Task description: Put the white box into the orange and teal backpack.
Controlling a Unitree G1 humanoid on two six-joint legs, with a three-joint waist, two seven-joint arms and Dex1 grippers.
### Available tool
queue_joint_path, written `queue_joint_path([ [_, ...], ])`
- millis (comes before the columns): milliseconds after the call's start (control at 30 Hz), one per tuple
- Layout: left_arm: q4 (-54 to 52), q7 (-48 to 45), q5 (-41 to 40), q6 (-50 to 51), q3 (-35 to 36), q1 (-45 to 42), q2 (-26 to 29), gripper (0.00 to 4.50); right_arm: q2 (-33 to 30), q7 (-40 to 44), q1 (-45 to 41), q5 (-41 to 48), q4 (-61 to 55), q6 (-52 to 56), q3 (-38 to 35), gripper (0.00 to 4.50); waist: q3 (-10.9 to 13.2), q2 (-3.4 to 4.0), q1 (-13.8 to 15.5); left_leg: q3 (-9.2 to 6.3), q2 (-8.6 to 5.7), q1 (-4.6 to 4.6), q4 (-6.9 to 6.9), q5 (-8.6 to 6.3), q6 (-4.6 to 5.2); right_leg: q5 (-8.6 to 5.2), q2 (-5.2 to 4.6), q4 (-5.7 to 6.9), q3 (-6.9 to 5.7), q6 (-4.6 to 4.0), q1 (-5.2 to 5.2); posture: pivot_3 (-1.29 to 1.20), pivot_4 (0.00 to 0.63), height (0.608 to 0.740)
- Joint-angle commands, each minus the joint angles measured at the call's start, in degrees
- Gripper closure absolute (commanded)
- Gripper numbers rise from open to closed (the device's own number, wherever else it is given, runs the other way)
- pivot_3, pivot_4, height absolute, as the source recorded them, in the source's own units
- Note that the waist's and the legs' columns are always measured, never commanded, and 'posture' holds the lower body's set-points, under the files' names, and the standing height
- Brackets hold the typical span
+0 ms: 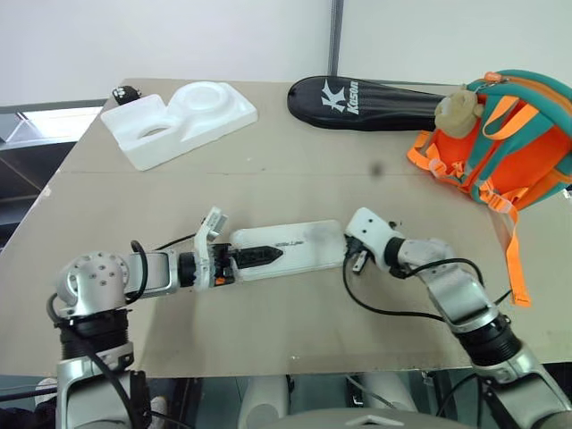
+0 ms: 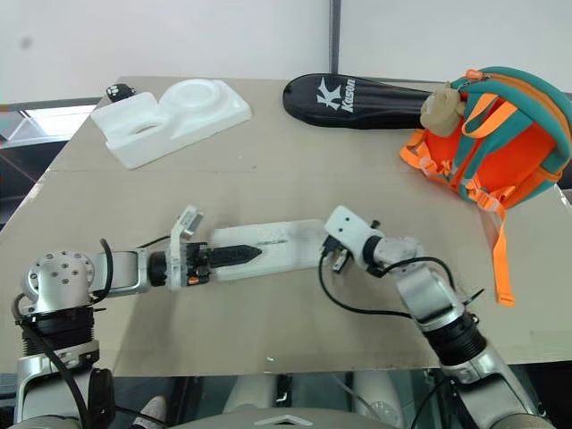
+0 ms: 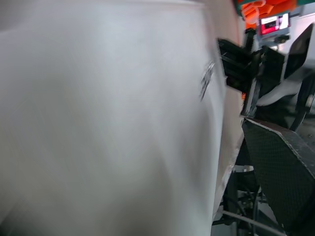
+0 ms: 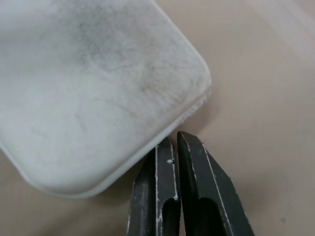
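**White box pinned between two grippers at mid-table**

White box lies flat on the tan table, nearer the front edge than the back. The left gripper has its jaws spread wide, one black finger lying over the box's top at its left end. The right gripper, fingers pressed together, touches the box's rounded right edge and holds nothing. Bare tabletop runs between the box and the orange and teal backpack at the far right. Beyond lie a black racket bag and a white foam block.
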Motion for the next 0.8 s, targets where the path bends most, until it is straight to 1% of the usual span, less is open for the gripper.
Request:
queue_joint_path([
  [33, 1.02, 2.01, -3.78, 0.56, 0.8, -0.8, -2.94, 0.06, 0.72, 0.22, 0.07, 0.55, 0.5, -1.72, 1.31, 4.5, -0.03, -0.04, 0.05, -0.03, 0.0, 0.0, 0.03, 0.0, 0.0, 0.0, 0.0, 0.0, -0.02, 0.0, 0.0, 0.0, 0.15, 0.74],
  [67, 1.58, 2.68, -4.29, 0.56, 1.38, -0.71, -3.39, 0.06, 0.28, 0.11, 0.43, 0.55, 0.32, -2.15, 0.76, 4.5, -0.03, -0.04, 0.09, -0.04, 0.0, 0.01, 0.06, 0.0, 0.0, 0.0, 0.0, 0.01, -0.03, -0.01, 0.01, 0.0, 0.15, 0.74],
  [167, 2.14, 3.83, -5.17, 0.56, 2.79, 0.62, -4.46, 0.89, -1.63, -0.01, 2.28, 1.84, -1.89, -2.78, -3.11, 4.5, -0.03, -0.05, 0.17, -0.08, 0.0, 0.0, 0.15, 0.0, 0.0, 0.0, -0.01, 0.01, -0.06, -0.01, 0.08, 0.0, 0.15, 0.74],
  [200, 2.14, 4.33, -5.14, 0.56, 3.18, 0.98, -4.83, 1.23, -2.32, 0.17, 2.86, 2.41, -2.95, -2.84, -4.35, 4.5, -0.03, -0.06, 0.22, -0.07, -0.01, 0.01, 0.15, 0.0, 0.0, 0.0, -0.02, 0.01, -0.05, -0.01, 0.08, 0.0, 0.15, 0.74],
  [233, 2.24, 4.78, -5.08, 0.56, 3.56, 1.22, -5.23, 1.71, -2.9, 0.16, 3.41, 2.98, -4.04, -2.28, -5.71, 4.5, -0.03, -0.06, 0.27, -0.07, -0.02, -0.01, 0.15, 0.0, 0.0, 0.0, -0.04, 0.0, -0.05, -0.01, 0.08, 0.0, 0.15, 0.74],
  [267, 2.16, 5.01, -5.08, 0.56, 3.76, 1.41, -5.54, 2.03, -3.69, 0.42, 3.93, 4.0, -5.43, -1.47, -7.5, 4.5, -0.01, -0.08, 0.31, -0.06, -0.03, -0.02, 0.14, 0.0, 0.0, -0.01, -0.06, -0.01, -0.05, -0.01, 0.09, 0.0, 0.15, 0.74],
  [300, 2.09, 5.34, -5.11, 0.56, 4.07, 1.5, -5.98, 2.38, -4.23, 0.93, 4.4, 5.83, -6.93, 0.05, -9.64, 4.5, 0.0, -0.12, 0.35, -0.06, -0.03, -0.09, 0.13, 0.0, 0.0, 0.0, -0.07, -0.02, -0.06, -0.01, 0.07, 0.0, 0.15, 0.74],
  [333, 2.03, 5.68, -5.27, 0.43, 4.43, 1.62, -6.47, 2.9, -4.64, 1.03, 4.94, 7.6, -8.73, 1.83, -12.25, 4.5, 0.0, -0.11, 0.35, -0.1, -0.03, -0.12, 0.13, -0.01, 0.0, 0.0, -0.07, -0.02, -0.12, -0.01, 0.06, 0.0, 0.15, 0.74],
  [367, 2.0, 5.95, -5.64, 0.12, 4.77, 1.71, -6.96, 3.22, -5.27, 0.85, 5.48, 8.94, -10.58, 3.36, -14.84, 4.5, 0.03, -0.06, 0.42, -0.1, -0.03, -0.12, 0.13, -0.01, 0.0, 0.0, -0.07, -0.02, -0.12, -0.01, 0.07, 0.0, 0.15, 0.74],
  [400, 1.92, 6.2, -6.01, -0.06, 5.07, 1.77, -7.38, 3.28, -6.3, 1.07, 6.02, 9.91, -12.24, 4.78, -16.48, 3.95, 0.03, -0.07, 0.4, -0.1, -0.03, -0.12, 0.12, 0.0, 0.0, 0.0, -0.07, -0.02, -0.12, -0.01, 0.06, 0.0, 0.15, 0.74],
  [433, 1.42, 6.07, -6.21, -0.56, 5.11, 1.93, -7.67, 3.28, -7.5, 1.34, 6.83, 11.36, -14.63, 6.77, -19.12, 3.61, 0.03, -0.08, 0.44, -0.1, -0.03, -0.11, 0.12, -0.01, 0.0, 0.0, -0.06, -0.02, -0.11, -0.01, 0.06, 0.0, 0.15, 0.74],
  [467, 0.85, 5.89, -6.64, -1.43, 5.32, 1.97, -8.1, 3.28, -7.91, 1.23, 7.26, 13.47, -16.86, 9.61, -22.34, 3.16, 0.03, -0.08, 0.58, -0.11, -0.03, -0.11, 0.12, 0.0, 0.0, 0.0, -0.07, -0.03, -0.12, -0.02, 0.07, 0.0, 0.15, 0.74],
  [567, 0.07, 6.08, -8.43, -3.81, 6.53, 1.45, -9.01, 3.29, -8.08, 0.27, 7.25, 20.14, -22.32, 18.19, -32.25, 1.6, 0.04, -0.09, 0.78, -0.11, -0.04, -0.11, 0.12, -0.01, 0.0, -0.01, -0.08, -0.04, -0.12, -0.02, 0.07, 0.0, 0.15, 0.74],
  [600, -0.76, 5.63, -8.69, -4.71, 6.53, 1.43, -8.98, 3.36, -7.65, -0.76, 6.75, 21.72, -23.36, 20.33, -35.45, 1.11, 0.05, -0.11, 0.73, -0.12, -0.04, -0.11, 0.12, -0.01, 0.0, 0.0, -0.08, -0.04, -0.12, -0.02, 0.07, 0.0, 0.15, 0.74],
  [633, -1.64, 5.5, -9.17, -5.98, 6.85, 1.13, -9.11, 3.4, -6.92, -2.7, 4.96, 23.05, -23.89, 24.25, -41.05, 0.51, 0.05, -0.11, 0.72, -0.13, -0.02, -0.11, 0.12, -0.01, 0.0, 0.0, -0.07, -0.04, -0.13, -0.04, 0.07, 0.0, 0.15, 0.74],
  [667, -3.08, 4.83, -9.17, -7.23, 6.64, 1.0, -8.98, 3.4, -7.13, -4.06, 3.63, 24.13, -23.97, 26.92, -45.53, 0.51, 0.13, -0.1, 0.61, -0.13, -0.02, -0.11, 0.12, -0.01, 0.0, 0.0, -0.07, -0.04, -0.13, -0.04, 0.07, 0.0, 0.15, 0.74],
  [700, -4.26, 4.47, -9.33, -8.39, 6.52, 0.9, -9.05, 3.4, -7.56, -5.69, 2.37, 24.39, -23.57, 29.11, -48.91, 0.15, 0.13, -0.1, 0.58, -0.13, -0.01, -0.12, 0.11, -0.01, 0.0, 0.0, -0.07, -0.04, -0.12, -0.04, 0.04, 0.0, 0.15, 0.74],
  [800, -6.46, 4.64, -9.7, -10.81, 5.51, 0.68, -9.22, 3.4, -9.0, -12.19, -3.32, 22.37, -18.29, 34.74, -53.99, 0.15, 0.14, -0.07, 0.61, -0.1, -0.05, -0.32, 0.13, -0.01, 0.0, 0.01, -0.11, -0.07, -0.09, -0.06, -0.11, 0.0, 0.15, 0.74],
])
